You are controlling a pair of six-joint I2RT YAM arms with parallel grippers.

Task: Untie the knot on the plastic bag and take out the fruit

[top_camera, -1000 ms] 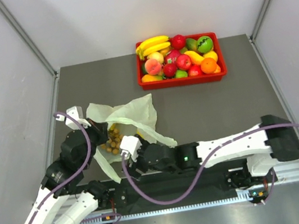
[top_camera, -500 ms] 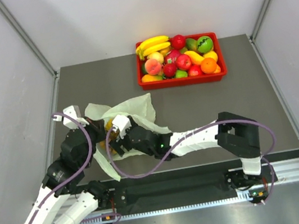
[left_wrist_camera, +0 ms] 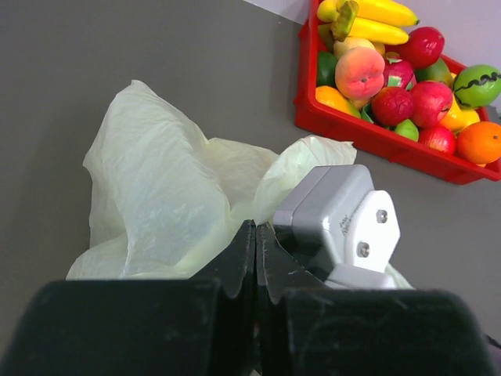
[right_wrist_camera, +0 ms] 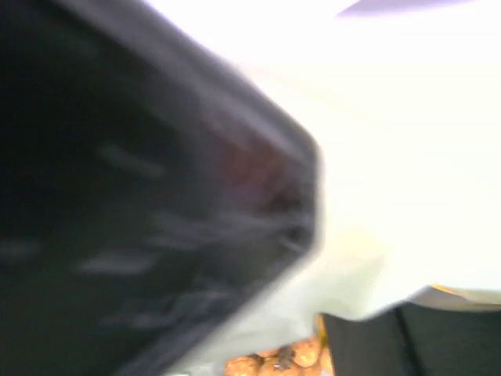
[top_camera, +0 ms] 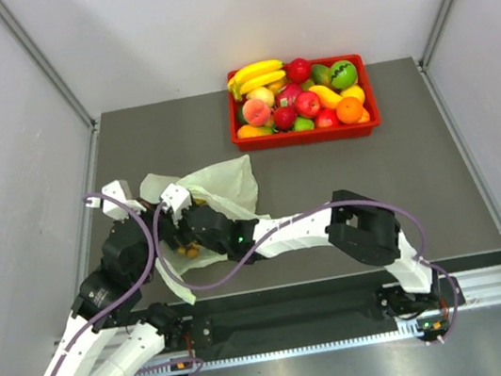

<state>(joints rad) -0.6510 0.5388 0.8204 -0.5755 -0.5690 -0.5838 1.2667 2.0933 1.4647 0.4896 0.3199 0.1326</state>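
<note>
The plastic bag (top_camera: 221,185) lies open at the left front of the table (top_camera: 374,187), its far right corner close to the filled red tray (top_camera: 305,137) at the rear. Left claw (left_wrist_camera: 256,252): fingers pressed together on the bag's near film. Right claw (top_camera: 181,231): inside the bag mouth, covering most of the fruit (right_wrist_camera: 274,363); it is partly open and closing. A second ago this arm lay further right, with the tan berries exposed. The blurred right wrist view shows the berries under pale film. In the left wrist view the right arm's camera housing (left_wrist_camera: 337,211) blocks them.

grey table (top_camera: 375,189), red tray (top_camera: 305,137), plastic bag (top_camera: 231,183)
</note>
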